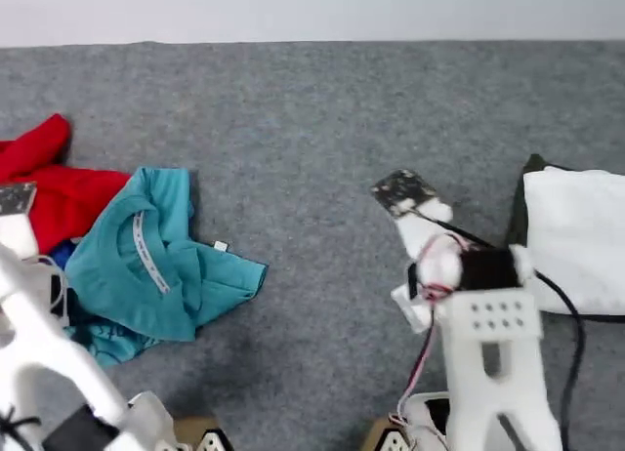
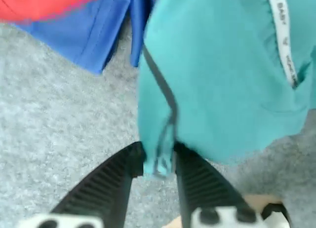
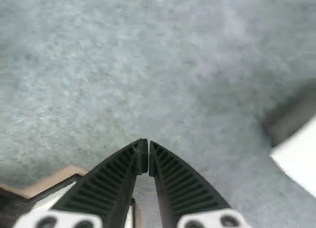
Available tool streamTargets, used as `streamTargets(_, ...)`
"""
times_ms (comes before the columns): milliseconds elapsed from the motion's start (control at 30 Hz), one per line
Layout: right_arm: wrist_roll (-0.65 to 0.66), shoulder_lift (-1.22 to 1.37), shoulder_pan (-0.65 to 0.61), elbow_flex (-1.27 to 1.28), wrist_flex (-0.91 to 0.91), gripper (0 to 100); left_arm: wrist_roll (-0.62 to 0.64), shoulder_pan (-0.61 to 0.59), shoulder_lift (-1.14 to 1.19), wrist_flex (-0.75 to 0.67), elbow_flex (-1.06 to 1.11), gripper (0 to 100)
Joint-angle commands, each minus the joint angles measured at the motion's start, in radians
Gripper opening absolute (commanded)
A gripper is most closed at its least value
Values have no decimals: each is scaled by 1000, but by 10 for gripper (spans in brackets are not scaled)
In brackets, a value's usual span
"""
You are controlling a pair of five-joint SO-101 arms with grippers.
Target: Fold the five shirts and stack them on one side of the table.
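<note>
Teal shirt, red shirt, blue shirt, white shirt; grey table cover.

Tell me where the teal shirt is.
In the high view, the teal shirt lies on the left side, beside the red shirt; the left gripper is slightly open around its edge.

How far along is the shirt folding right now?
Done: a white shirt lies folded near the right arm, with dark cloth peeking out beside it. In hand: the left pincer is slightly open around the teal shirt at its edge; the right pincer is shut and empty over the grey mat. Left: the teal shirt, red shirt and blue shirt lie unfolded in a heap.
</note>
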Motion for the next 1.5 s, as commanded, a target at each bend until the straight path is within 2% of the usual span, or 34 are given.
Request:
streamTargets(0,-60,97,-79,-100,-10,9,-11,14,-117,8,24,112)
streamTargets(133,-83,163,-94,-157,1,9,-12,95,-241,57,24,113)
streamTargets(367,-81,166,-93,-169,113,9,-5,321,-404,121,56,113)
streamTargets(533,-81,166,-91,-163,177,9,-6,411,-331,83,137,113)
streamTargets(767,-80,165,10,-163,174,9,-12,503,-97,-29,128,164)
streamTargets(1000,-83,165,59,-163,177,9,-8,531,204,-180,122,162)
streamTargets(1067,-83,165,59,-163,177,9,-9,531,249,-178,101,138)
streamTargets(1233,-83,165,59,-163,179,9,-12,535,288,-180,48,7)
streamTargets(1467,-83,165,59,-163,179,9,-8,575,196,-49,-84,4)
